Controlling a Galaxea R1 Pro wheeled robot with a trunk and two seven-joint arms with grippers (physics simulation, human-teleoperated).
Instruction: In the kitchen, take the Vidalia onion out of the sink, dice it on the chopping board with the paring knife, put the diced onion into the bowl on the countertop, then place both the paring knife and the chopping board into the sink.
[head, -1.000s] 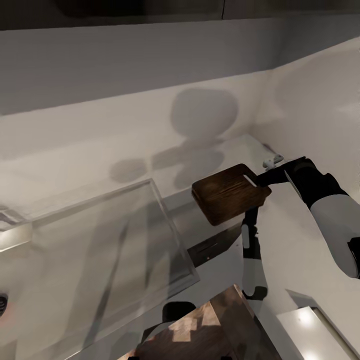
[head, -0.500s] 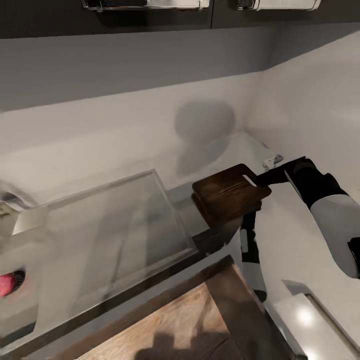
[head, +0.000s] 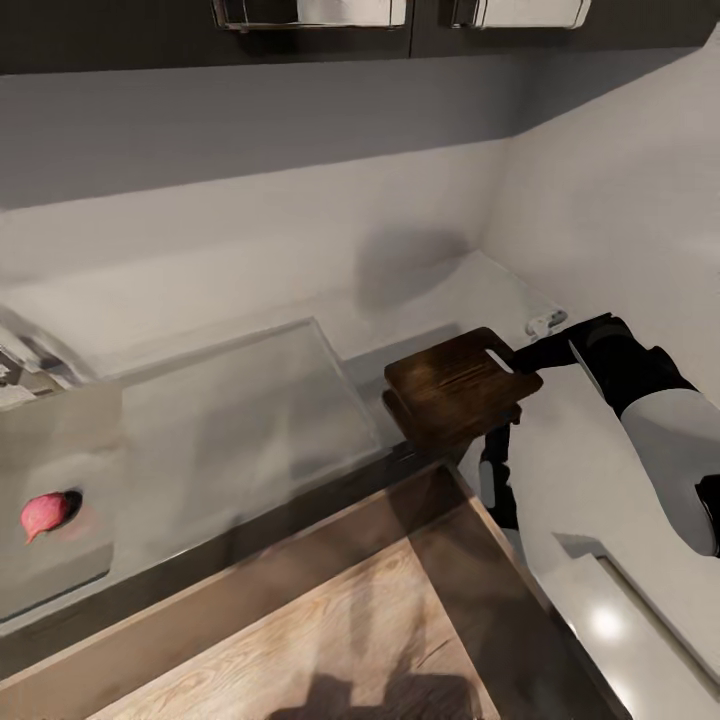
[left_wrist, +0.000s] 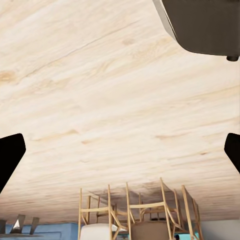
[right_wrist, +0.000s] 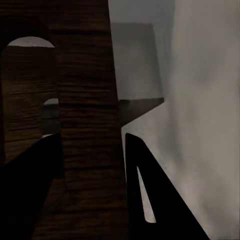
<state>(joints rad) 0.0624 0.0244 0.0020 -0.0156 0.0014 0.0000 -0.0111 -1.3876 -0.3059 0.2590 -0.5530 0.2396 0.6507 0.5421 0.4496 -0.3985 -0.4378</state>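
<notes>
The steel countertop (head: 300, 300) carries the sink (head: 240, 420), with the Vidalia onion (head: 45, 513) lying near the basin's left end. The right gripper (head: 520, 362) pinches the chopping board (head: 455, 388) at its slot-handle end, held in the air over the counter's right corner; the left gripper's (left_wrist: 120, 150) dark fingers (left_wrist: 10, 157) are spread wide over pale wood floor (left_wrist: 110, 90), holding nothing

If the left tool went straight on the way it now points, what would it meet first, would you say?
Most likely the pale wood floor: in the left wrist view it lies straight ahead between the two dark fingertips, with nothing in between. How far off it is cannot be judged.
</notes>
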